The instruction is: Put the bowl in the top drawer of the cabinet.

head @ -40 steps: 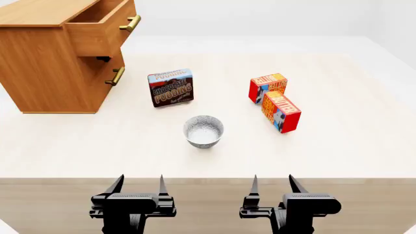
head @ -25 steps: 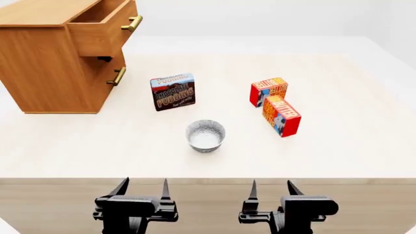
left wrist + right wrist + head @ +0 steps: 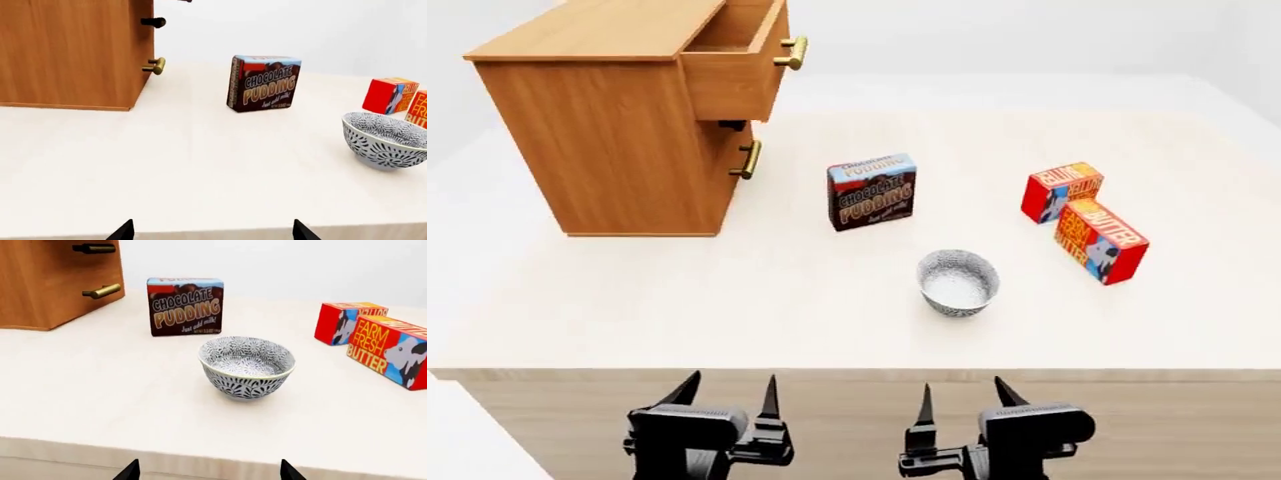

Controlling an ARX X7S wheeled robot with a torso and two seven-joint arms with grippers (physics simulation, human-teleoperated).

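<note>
You are facing a pale table [image 3: 627, 300] with both arms waiting off its near edge. The left gripper [image 3: 723, 395] and right gripper [image 3: 961, 396] are each spread wide, holding nothing. The bowl [image 3: 958, 283] is sitting upright near the right gripper, between a chocolate pudding box [image 3: 872, 191] and 2 butter boxes [image 3: 1086, 226]. The top drawer [image 3: 741, 62] is standing open on the cabinet [image 3: 627, 120] at far left. Approach with the right gripper, pinching the rim from above.
</note>
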